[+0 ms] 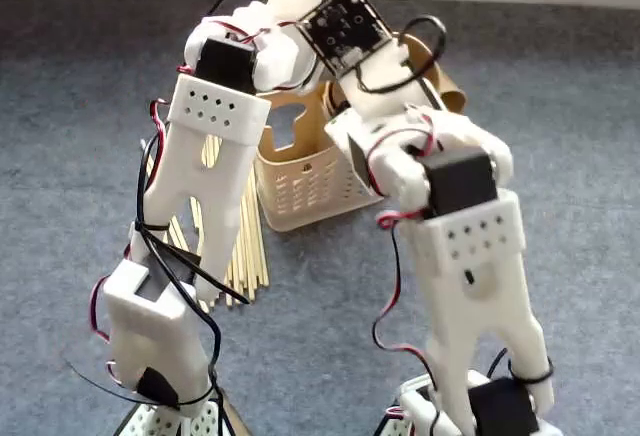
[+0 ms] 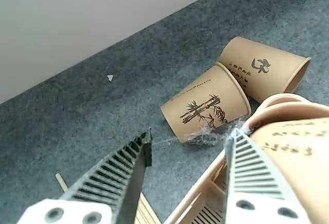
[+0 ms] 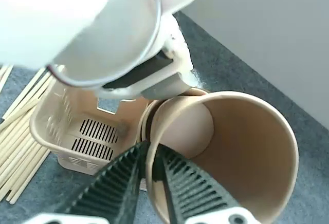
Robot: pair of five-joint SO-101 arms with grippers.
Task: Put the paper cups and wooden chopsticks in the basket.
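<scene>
My right gripper (image 3: 150, 154) is shut on the rim of a tan paper cup (image 3: 241, 147), its mouth towards the camera, held at the far corner of the beige basket (image 3: 56, 131). A second cup's rim (image 3: 147, 115) shows just behind it. My left gripper (image 2: 190, 137) hangs open above the carpet, with nothing between its fingers, beside the basket rim (image 2: 203, 206). Beyond it two printed paper cups (image 2: 208, 103) (image 2: 264, 70) lie on their sides, touching. Wooden chopsticks (image 1: 238, 246) lie in a bundle on the carpet left of the basket (image 1: 305, 191).
A grey carpet covers the table, and a pale wall runs along its far edge. Both arms crowd over the basket's far side, the left arm (image 3: 103, 29) close above the held cup. A small white scrap (image 2: 109, 78) lies on the carpet.
</scene>
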